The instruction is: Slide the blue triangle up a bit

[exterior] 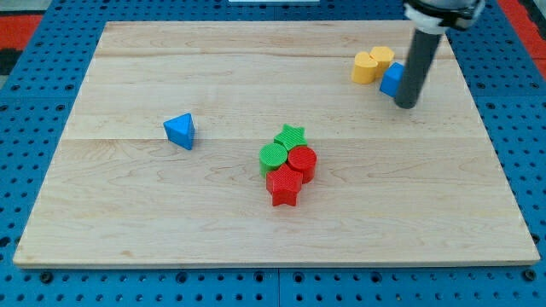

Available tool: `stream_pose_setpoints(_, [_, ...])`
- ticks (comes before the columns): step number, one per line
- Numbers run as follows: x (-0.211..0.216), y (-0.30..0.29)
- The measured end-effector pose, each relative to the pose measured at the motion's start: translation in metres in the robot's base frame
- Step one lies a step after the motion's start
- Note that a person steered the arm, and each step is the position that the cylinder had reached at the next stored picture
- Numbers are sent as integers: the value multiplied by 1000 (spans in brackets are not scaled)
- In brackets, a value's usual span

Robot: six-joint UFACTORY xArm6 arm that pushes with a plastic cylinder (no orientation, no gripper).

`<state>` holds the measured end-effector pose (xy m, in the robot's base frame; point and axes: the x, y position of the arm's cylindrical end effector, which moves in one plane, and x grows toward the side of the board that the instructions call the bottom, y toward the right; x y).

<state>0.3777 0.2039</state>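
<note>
Tool: your rod tip [406, 106] rests upper right, touching a blue block [392, 79]; no jaws. Blue triangle [180, 130] sits left of centre on the bench [128, 222], well apart. Likely light, rigid, prone to spinning: push its lower face squarely.

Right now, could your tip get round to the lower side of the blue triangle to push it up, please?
Probably yes. My tip sits far off at the view's upper right beside a blue block. The blue triangle stands alone, and the green and red cluster lies clear to its right.
</note>
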Motion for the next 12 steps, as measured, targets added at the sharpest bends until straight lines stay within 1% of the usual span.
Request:
stream_pose_setpoints(1, [-33,27])
stream_pose_setpoints(2, [-43,-12])
stream_pose_setpoints(3, [-29,-29])
stream_pose_setpoints(4, [15,10])
stream_pose_setpoints(5, [61,5])
stream_pose_setpoints(6, [113,-17])
stream_pose_setpoints(7, [175,-46])
stream_pose_setpoints(8, [238,-107])
stream_pose_setpoints(9, [241,-174])
stream_pose_setpoints(10, [227,-250])
stream_pose_setpoints(11, [203,-327])
stream_pose_setpoints(12, [163,-330])
